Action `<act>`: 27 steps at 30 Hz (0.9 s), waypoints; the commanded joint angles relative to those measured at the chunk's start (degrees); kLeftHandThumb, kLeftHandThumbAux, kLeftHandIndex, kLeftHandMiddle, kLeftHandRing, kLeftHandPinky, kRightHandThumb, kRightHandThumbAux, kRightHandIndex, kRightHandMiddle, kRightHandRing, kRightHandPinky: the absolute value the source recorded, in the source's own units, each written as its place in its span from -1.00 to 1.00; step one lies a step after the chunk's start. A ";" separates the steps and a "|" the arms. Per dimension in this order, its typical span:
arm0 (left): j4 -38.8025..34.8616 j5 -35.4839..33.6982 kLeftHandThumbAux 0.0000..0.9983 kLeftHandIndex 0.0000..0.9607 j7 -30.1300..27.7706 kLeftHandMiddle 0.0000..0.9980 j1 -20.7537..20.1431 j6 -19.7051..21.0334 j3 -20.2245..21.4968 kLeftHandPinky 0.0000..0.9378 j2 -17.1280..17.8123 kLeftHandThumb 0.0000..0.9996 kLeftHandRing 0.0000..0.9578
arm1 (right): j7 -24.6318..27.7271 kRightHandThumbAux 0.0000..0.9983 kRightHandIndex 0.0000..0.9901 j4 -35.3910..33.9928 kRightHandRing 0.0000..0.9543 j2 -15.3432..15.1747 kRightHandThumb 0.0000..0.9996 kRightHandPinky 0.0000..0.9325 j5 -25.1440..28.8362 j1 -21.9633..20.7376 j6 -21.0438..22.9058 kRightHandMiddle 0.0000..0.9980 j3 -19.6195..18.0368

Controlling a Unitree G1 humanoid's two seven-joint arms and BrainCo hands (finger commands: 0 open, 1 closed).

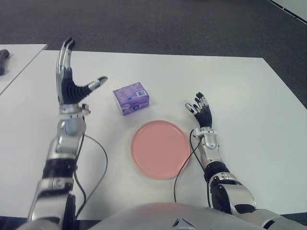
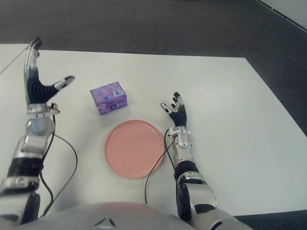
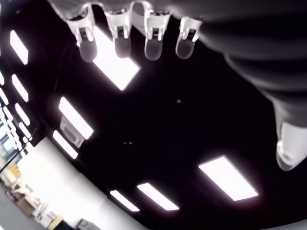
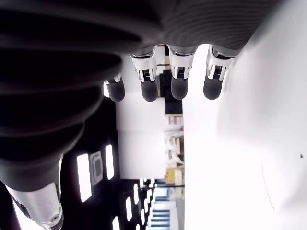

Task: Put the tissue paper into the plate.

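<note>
A purple tissue paper pack (image 1: 131, 98) lies on the white table (image 1: 240, 96), just beyond the pink plate (image 1: 160, 149). The plate holds nothing. My left hand (image 1: 72, 72) is raised upright to the left of the pack, fingers straight and thumb spread toward it, holding nothing. My right hand (image 1: 200, 109) shows to the right of the plate, low over the table, fingers spread and holding nothing. The left wrist view shows only its fingertips (image 3: 120, 38) against the ceiling. The right wrist view shows straight fingers (image 4: 163, 81) beside the white tabletop.
A black cable (image 1: 184, 165) runs from my right forearm along the plate's right rim. Another cable (image 1: 98, 167) loops on the table by my left arm. A second table (image 1: 14, 62) with a dark object stands at the far left.
</note>
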 commanded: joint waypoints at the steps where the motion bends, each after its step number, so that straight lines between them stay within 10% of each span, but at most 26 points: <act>1: 4.23 1.85 0.00 -1.00 -0.77 -1.00 -3.53 1.88 -2.73 -1.00 0.62 -0.92 -1.00 | 0.10 0.36 -1.00 3.30 -1.00 0.62 -0.92 -0.99 0.73 2.15 1.76 -1.00 -0.60; 15: 21.20 -0.03 -0.36 -1.00 -18.35 -1.00 -19.54 12.47 -13.00 -1.00 1.96 -0.73 -1.00 | 0.13 0.36 -1.00 5.16 -1.00 0.92 -0.86 -0.99 0.86 0.71 2.36 -1.00 -1.32; 22: 25.83 5.00 -0.49 -1.00 -19.29 -1.00 -22.58 15.46 -19.78 -1.00 2.16 -0.66 -1.00 | 0.69 0.37 -1.00 5.97 -1.00 1.06 -0.85 -0.98 0.87 0.28 2.34 -1.00 -1.60; 27: 42.02 12.62 -0.57 -1.00 -16.41 -1.00 -29.13 15.62 -29.70 -1.00 -1.93 -0.67 -1.00 | 0.92 0.37 -1.00 6.53 -1.00 1.20 -0.85 -0.99 0.56 0.18 2.00 -1.00 -1.56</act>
